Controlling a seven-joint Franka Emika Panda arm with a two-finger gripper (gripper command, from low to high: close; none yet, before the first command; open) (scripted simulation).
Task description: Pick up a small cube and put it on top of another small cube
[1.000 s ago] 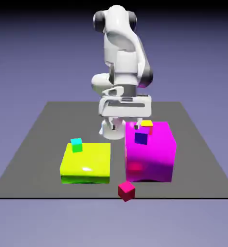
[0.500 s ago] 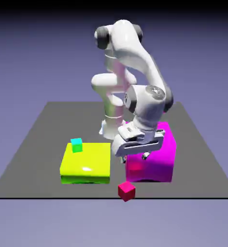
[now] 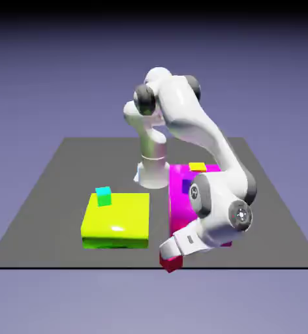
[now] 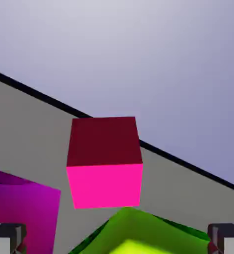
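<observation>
Fingers [image 4: 10,237] of the gripper [image 4: 117,243] are standing wide apart and gripping nothing; the red cube [image 4: 105,163] is sitting on the grey table [image 3: 46,196] ahead of them, untouched. In the exterior view the hand is hanging low over that cube at the table's near edge. The teal cube [image 3: 104,195] is resting on the far left corner of the yellow-green block [image 3: 116,220], left of the magenta block [image 3: 180,196].
</observation>
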